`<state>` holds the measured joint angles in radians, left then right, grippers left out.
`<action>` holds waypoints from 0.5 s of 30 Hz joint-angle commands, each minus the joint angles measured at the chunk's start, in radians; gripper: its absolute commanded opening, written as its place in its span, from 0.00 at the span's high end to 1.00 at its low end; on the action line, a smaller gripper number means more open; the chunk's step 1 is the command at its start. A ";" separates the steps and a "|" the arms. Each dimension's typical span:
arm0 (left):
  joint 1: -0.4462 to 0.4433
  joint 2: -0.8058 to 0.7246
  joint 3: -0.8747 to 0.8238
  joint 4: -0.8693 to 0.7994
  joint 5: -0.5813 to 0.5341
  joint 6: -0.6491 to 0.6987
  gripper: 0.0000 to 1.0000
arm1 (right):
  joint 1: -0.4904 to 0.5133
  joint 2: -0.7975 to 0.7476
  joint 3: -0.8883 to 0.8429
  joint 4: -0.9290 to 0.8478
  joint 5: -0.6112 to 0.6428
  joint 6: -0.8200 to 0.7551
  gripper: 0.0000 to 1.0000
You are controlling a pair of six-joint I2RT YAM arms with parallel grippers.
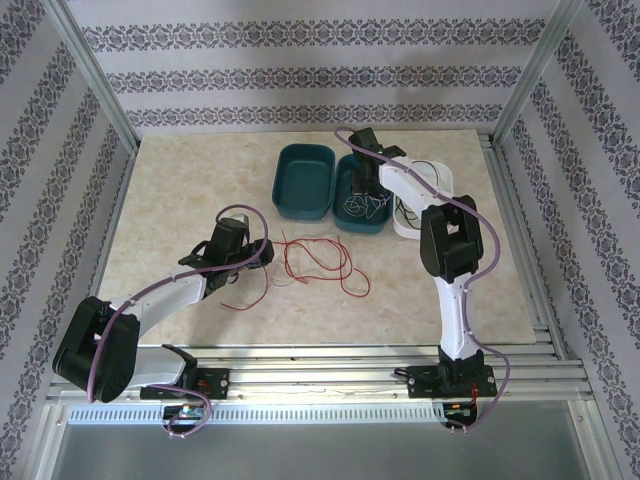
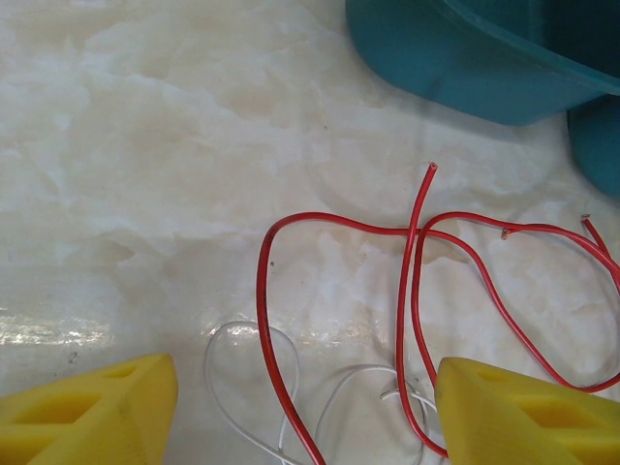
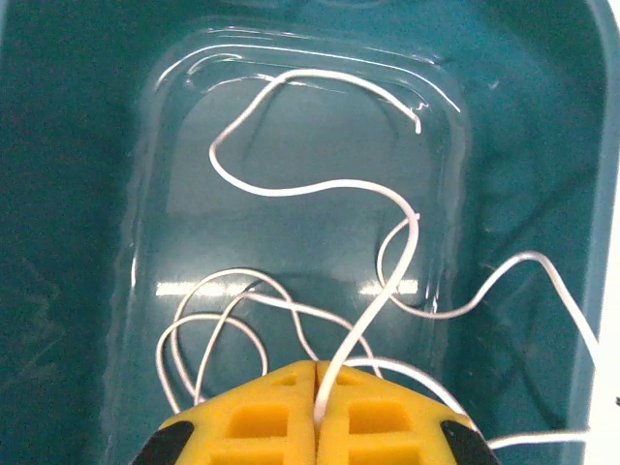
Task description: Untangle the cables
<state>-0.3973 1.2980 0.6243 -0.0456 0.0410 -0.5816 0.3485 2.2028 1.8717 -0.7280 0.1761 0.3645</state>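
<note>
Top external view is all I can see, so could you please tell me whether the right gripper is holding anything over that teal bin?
Observer: Yes. The right gripper is shut on a white wire, which runs out from between its fingers into the teal bin.
Operator: Thank you. Is anything else lying in that bin?
Observer: More white loops lie on its floor.
Operator: And is the left gripper gripping anything?
Observer: No. The left gripper is open, with a red wire and a white strand on the table between its fingers.
</note>
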 commanded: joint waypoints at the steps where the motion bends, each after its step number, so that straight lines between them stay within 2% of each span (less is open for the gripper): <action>1: 0.011 -0.011 0.011 -0.031 -0.009 -0.005 0.29 | -0.015 0.052 0.061 -0.044 0.002 -0.016 1.00; 10: 0.009 -0.004 0.011 -0.032 -0.012 -0.004 0.29 | -0.018 0.186 0.201 -0.102 -0.091 -0.013 1.00; 15: 0.010 -0.009 0.010 -0.034 -0.012 -0.003 0.29 | -0.006 0.185 0.206 -0.104 -0.103 -0.003 1.00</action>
<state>-0.3973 1.2980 0.6243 -0.0460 0.0406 -0.5816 0.3363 2.3878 2.0514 -0.7979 0.0940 0.3599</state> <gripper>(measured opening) 0.709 0.065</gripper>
